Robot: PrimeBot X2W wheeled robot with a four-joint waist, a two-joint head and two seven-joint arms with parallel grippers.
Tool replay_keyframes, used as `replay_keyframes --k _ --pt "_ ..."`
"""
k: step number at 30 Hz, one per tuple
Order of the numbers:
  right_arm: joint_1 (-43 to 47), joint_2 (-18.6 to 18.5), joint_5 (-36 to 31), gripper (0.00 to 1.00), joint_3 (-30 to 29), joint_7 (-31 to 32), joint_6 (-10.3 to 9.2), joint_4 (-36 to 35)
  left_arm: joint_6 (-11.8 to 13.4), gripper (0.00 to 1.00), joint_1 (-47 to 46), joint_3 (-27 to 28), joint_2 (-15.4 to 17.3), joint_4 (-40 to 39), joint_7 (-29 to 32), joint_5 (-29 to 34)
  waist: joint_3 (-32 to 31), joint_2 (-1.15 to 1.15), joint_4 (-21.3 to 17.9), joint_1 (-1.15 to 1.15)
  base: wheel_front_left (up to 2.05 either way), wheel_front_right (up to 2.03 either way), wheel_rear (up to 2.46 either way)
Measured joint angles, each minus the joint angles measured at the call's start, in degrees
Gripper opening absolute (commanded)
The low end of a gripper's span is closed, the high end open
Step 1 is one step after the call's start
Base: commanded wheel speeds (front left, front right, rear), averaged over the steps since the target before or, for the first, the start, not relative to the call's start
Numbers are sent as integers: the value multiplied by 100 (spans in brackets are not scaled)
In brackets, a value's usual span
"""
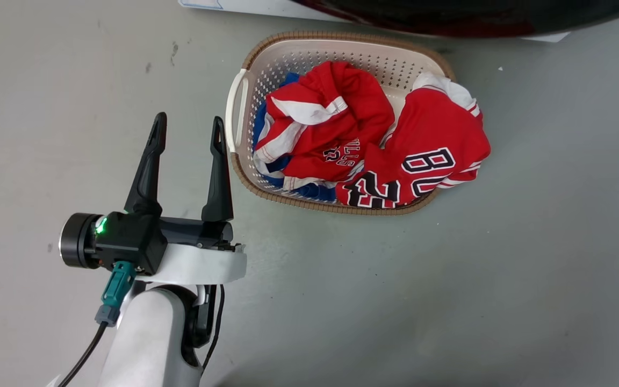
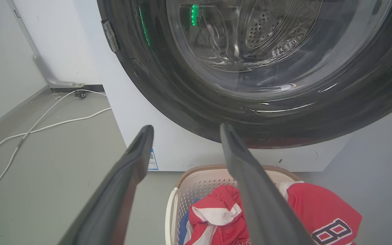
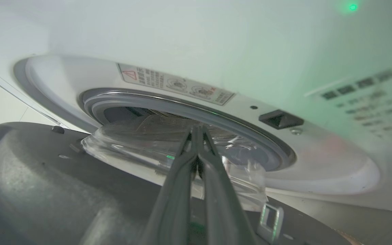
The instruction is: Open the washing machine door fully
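My left gripper [image 1: 188, 119] hangs over the grey floor with its two fingers spread apart and nothing between them, just left of one beige laundry basket [image 1: 239, 97]. The basket holds two red jerseys [image 1: 336, 107] over something blue. A black-and-white "BU" and "23" read on the right one, and "ULLS" on the left one. My right gripper [image 3: 196, 128] has its two fingers pressed together at the tips, gripping nothing, in the gap behind the washing machine door [image 3: 46, 177]. The door stands partly open, its clear bowl just off the grey gasket [image 3: 182, 109]. The washing machine [image 3: 216, 51] carries one warning label [image 3: 175, 83] with a red triangle, its print too blurred to read, and one blue sticker [image 2: 152, 160] low on its front. Two white cables [image 2: 46, 126] cross the floor beside the machine.
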Motion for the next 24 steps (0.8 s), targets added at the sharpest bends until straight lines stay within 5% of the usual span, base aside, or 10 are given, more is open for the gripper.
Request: replay_keyframes --k 24 --pt "1943 315 294 0 499 915 1 -1182 -135 100 336 252 -1 97 0 204 -799 0 -423 -1 0 0 0"
